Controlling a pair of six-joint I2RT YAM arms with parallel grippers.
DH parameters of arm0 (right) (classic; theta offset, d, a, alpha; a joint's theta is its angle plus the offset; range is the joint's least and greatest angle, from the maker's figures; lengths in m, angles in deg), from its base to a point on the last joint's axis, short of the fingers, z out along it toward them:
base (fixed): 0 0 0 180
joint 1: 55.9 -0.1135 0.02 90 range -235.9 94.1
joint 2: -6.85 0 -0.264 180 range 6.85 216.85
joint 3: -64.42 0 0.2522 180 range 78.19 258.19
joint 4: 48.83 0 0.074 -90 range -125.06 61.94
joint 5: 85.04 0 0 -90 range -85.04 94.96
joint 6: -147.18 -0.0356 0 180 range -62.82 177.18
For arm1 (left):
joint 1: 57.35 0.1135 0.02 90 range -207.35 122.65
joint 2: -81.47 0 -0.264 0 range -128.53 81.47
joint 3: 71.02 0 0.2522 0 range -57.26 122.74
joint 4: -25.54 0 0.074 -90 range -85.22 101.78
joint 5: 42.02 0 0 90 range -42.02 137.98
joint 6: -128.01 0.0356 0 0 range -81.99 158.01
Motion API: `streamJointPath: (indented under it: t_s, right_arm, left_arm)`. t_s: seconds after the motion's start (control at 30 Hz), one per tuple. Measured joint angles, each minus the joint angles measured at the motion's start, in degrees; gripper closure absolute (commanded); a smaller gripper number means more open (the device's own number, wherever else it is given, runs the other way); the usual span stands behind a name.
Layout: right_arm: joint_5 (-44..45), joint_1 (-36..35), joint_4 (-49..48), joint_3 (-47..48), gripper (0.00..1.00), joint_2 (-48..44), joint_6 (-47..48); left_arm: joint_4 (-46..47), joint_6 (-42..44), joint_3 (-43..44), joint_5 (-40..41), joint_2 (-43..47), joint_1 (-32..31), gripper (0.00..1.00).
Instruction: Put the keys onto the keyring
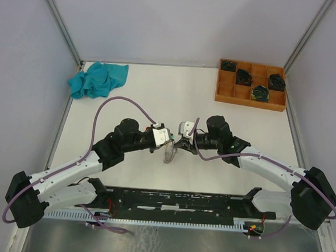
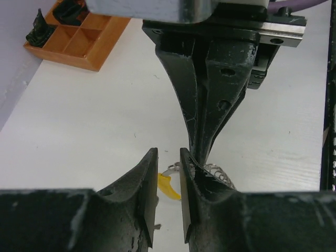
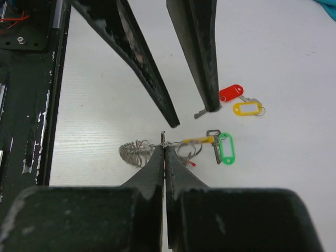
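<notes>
Right fingers (image 3: 153, 167) on keyring (image 3: 134, 153) near colour-tagged keys (image 3: 247, 108)

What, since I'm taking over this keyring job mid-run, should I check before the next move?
1. Hold on the ring: right gripper shut on the keyring wire: ok.
2. Free gripper ready: left gripper open and empty: ok.
3. Next keys in plain view: red-tagged key and yellow-tagged key lie uncovered beside the left gripper: ok.
4. All keys threaded: those two lie apart from the keyring: not ok.
5. Whether the green-tagged key is threaded: it lies right at the keyring's end: cannot tell.
</notes>
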Motion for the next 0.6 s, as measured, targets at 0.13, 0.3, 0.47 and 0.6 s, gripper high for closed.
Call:
streamJointPath:
  t_s: [0.13, 0.3, 0.47, 0.6]
  right_arm:
    - [-0.33, 1.55, -4.79, -2.56, 0.99, -0.35, -4.02]
    - [-1.49, 5.03, -13.57, -6.93, 0.99, -2.25, -10.12]
    - [-2.80, 7.45, -21.24, -9.18, 0.99, -3.02, -15.04]
    - [-3.93, 8.15, -26.03, -9.86, 0.99, -3.13, -17.79]
  left_arm:
    - [3.26, -2.51, -1.20, -2.60, 1.09, 2.95, 0.65]
    - [6.03, -5.35, -2.32, -7.67, 0.85, 6.88, 0.62]
    - [8.66, -7.61, -2.32, -12.83, -0.28, 8.55, 0.62]
    - [10.03, -8.81, -2.32, -15.82, -1.36, 9.33, 0.64]
